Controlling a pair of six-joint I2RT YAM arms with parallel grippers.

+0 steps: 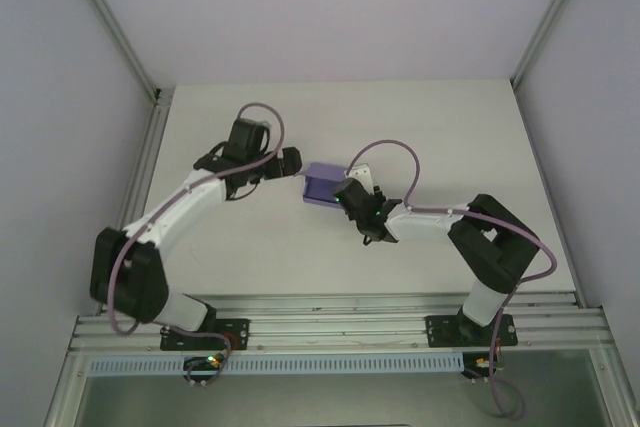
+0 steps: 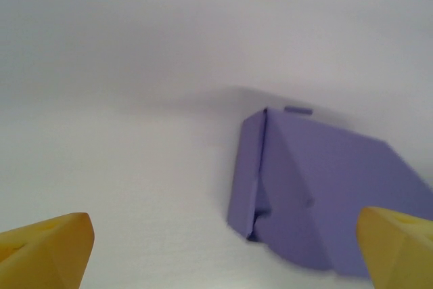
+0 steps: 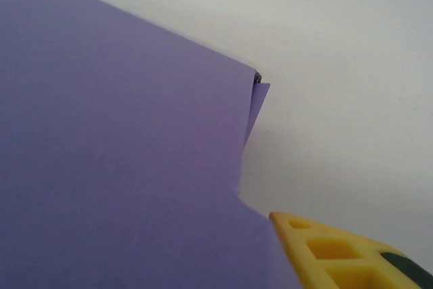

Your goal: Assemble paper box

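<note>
Nearest you, the right pincer (image 1: pixel 350 199) sat hard against the near right corner of the box (image 1: pixel 322 187). From its wrist you saw one yellow finger (image 3: pixel 338 255) low at the right, its tip at the edge of a purple panel spreading across the left of the view. The other finger was hidden, so you could not tell whether that pincer was clamped on the card or merely beside it. Just past that fingertip a narrow flap stood out from the panel's corner. Farther off, the left pincer (image 1: pixel 291 163) faced the box from the other side, its fingers (image 2: pixel 51 248) spread wide apart. The box lay just ahead of it, toward its right finger, folded up, with a side flap slightly ajar along one edge. Beyond both, the white table (image 1: pixel 430 127) ran back to the walls.
</note>
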